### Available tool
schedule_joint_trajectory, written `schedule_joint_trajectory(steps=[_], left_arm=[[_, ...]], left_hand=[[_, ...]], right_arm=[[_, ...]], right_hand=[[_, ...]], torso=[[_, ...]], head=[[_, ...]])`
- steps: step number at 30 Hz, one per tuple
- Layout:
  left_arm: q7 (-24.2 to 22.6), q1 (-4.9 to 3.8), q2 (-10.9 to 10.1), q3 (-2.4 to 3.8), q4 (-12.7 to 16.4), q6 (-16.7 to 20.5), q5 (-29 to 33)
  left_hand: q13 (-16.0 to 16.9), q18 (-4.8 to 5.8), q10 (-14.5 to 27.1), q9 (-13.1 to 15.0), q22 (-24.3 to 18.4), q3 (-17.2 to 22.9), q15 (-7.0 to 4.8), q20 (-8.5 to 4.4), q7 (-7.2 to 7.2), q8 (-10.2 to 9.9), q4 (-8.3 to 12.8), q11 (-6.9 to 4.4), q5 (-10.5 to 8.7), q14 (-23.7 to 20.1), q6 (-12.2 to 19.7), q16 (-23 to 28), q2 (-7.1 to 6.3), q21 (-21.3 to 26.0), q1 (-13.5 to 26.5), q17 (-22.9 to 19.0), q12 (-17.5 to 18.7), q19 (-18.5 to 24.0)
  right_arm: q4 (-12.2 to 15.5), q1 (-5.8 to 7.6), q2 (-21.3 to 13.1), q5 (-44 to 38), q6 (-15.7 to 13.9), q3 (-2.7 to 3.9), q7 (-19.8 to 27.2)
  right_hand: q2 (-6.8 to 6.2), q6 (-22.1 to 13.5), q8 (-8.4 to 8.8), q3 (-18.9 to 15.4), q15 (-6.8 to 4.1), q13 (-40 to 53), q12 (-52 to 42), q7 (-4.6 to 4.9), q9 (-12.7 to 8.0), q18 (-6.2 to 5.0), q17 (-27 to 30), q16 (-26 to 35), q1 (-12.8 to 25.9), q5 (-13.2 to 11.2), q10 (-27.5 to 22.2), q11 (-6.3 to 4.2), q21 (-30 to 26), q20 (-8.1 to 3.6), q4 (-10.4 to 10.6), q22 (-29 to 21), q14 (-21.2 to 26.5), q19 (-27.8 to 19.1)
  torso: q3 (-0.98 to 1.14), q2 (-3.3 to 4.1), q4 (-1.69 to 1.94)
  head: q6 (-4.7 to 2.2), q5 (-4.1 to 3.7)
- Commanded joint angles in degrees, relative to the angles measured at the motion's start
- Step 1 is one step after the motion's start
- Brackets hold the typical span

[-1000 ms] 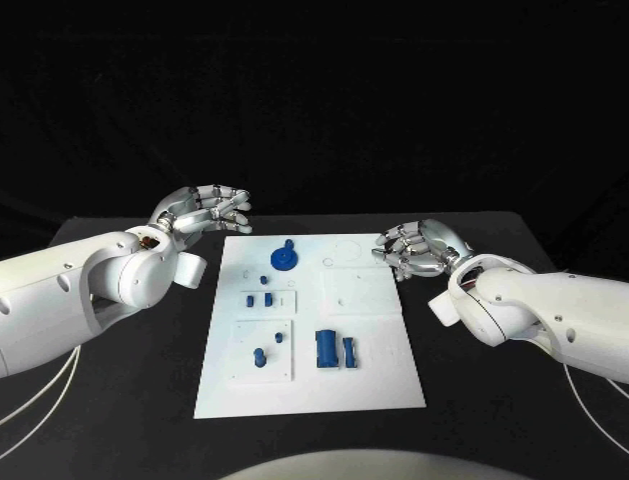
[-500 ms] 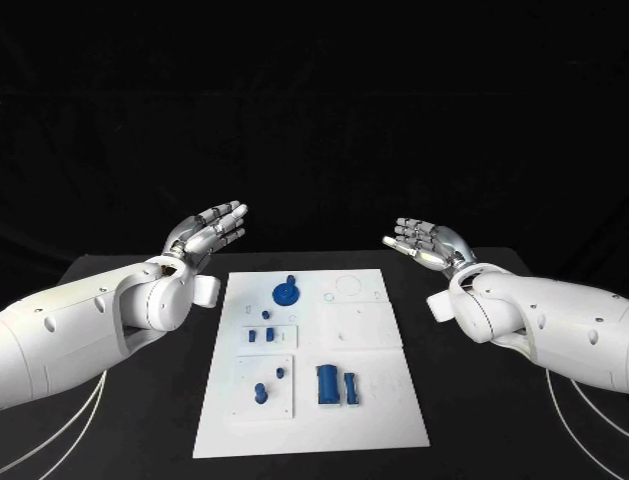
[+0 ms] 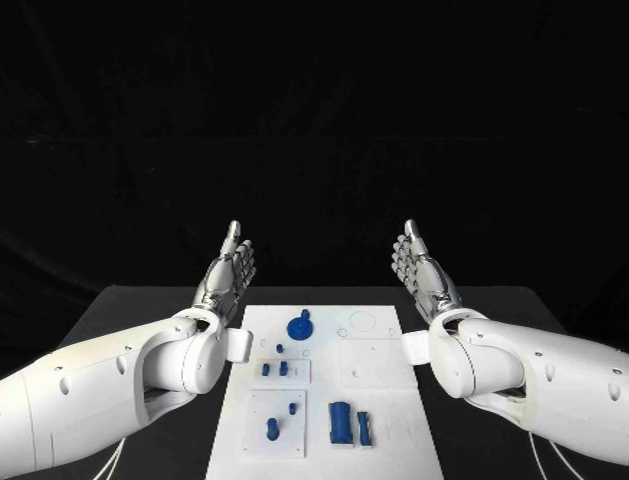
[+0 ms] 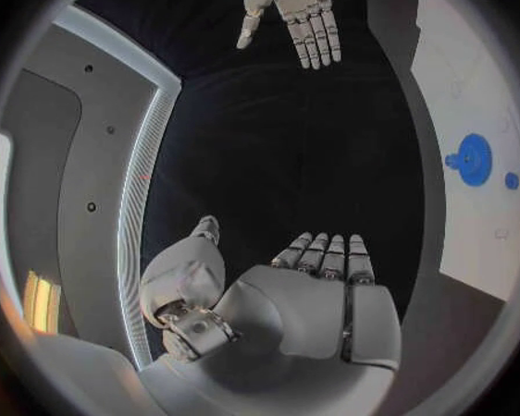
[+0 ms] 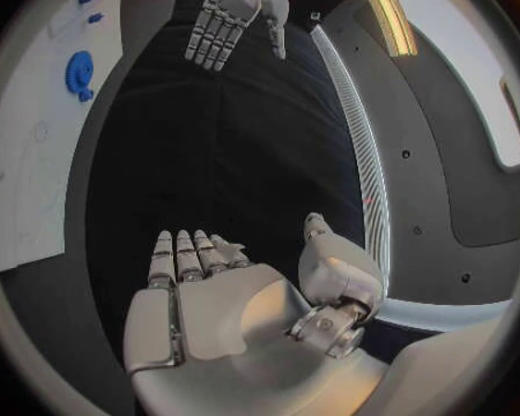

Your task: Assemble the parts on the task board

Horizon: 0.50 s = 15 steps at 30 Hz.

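**Both hands raised flat above the bench, nothing held**

Head view: left hand (image 3: 229,275) and right hand (image 3: 424,272) stand upright side by side, fingers straight and together, pointing up, each holding nothing. Both are above the far edge of the black bench (image 3: 141,310), well apart from each other, clear of the task board (image 3: 401,400).

Task board lies flat in the middle of the bench, between the two forearms. Blue parts counted on it in the head view:
- one round disc part (image 3: 301,328) near the far end
- three small pieces (image 3: 272,369) close together, left of centre
- two more small pieces (image 3: 283,419) on the near left panel
- two upright blocks (image 3: 350,424), touching or just beside each other, near centre

Eight in all; the smallest are hard to tell apart.

Left wrist view: own palm (image 4: 312,300) flat, thumb out to the side; opposite hand seen across the gap. Shows the disc part and one small blue dot beside it on the board's edge.

Right wrist view: own palm (image 5: 214,296) likewise flat and spread; disc part plus small blue pieces further along the board.
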<state>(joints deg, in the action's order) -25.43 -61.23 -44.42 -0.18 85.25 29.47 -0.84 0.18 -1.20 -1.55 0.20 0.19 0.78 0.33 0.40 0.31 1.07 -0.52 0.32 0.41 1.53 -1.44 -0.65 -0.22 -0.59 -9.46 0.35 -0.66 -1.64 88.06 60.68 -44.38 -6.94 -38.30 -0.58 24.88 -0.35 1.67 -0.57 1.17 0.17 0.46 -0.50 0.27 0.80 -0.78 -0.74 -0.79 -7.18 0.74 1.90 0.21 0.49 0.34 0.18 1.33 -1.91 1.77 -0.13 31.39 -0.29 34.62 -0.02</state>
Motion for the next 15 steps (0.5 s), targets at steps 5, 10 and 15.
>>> schedule_joint_trajectory(steps=[5,10,15], left_arm=[[-4.19,0.95,-0.24,0.16,4.20,13.83,0.80],[-4.36,1.07,-0.27,0.18,4.71,14.64,0.84],[-4.36,1.07,-0.27,0.18,4.71,14.64,0.84]], left_hand=[[-0.18,1.20,1.55,-0.20,-0.19,-0.78,-0.33,-0.40,-0.31,-1.07,0.52,-0.32,-0.41,-1.53,1.44,0.65,0.22,0.59,9.46,-0.35,0.66,1.64],[-0.18,1.20,1.55,-0.20,-0.19,-0.78,-0.33,-0.40,-0.31,-1.07,0.52,-0.32,-0.41,-1.53,1.44,0.65,0.22,0.59,9.46,-0.35,0.66,1.64],[-0.18,1.20,1.55,-0.20,-0.19,-0.78,-0.33,-0.40,-0.31,-1.07,0.52,-0.32,-0.41,-1.53,1.44,0.65,0.22,0.59,9.46,-0.35,0.66,1.64]], right_arm=[[1.89,-0.52,-0.31,6.94,-5.82,0.58,4.91],[1.89,-0.52,-0.31,6.94,-5.82,0.58,4.91],[1.89,-0.52,-0.31,6.94,-5.82,0.58,4.91]], right_hand=[[0.35,-1.67,0.57,-1.17,-0.17,-0.46,0.50,-0.27,-0.80,0.78,0.74,0.79,7.18,-0.74,-1.90,-0.21,-0.49,-0.34,-0.18,-1.33,1.91,-1.77],[0.35,-1.67,0.57,-1.17,-0.17,-0.46,0.50,-0.27,-0.80,0.78,0.74,0.79,7.18,-0.74,-1.90,-0.21,-0.49,-0.34,-0.18,-1.33,1.91,-1.77],[0.35,-1.67,0.57,-1.17,-0.17,-0.46,0.50,-0.27,-0.80,0.78,0.74,0.79,7.18,-0.74,-1.90,-0.21,-0.49,-0.34,-0.18,-1.33,1.91,-1.77]], torso=[[0.13,-0.21,0.29],[0.13,-0.21,0.29],[0.13,-0.21,0.29]], head=[[-0.24,0.02],[-0.24,0.02],[-0.24,0.02]])
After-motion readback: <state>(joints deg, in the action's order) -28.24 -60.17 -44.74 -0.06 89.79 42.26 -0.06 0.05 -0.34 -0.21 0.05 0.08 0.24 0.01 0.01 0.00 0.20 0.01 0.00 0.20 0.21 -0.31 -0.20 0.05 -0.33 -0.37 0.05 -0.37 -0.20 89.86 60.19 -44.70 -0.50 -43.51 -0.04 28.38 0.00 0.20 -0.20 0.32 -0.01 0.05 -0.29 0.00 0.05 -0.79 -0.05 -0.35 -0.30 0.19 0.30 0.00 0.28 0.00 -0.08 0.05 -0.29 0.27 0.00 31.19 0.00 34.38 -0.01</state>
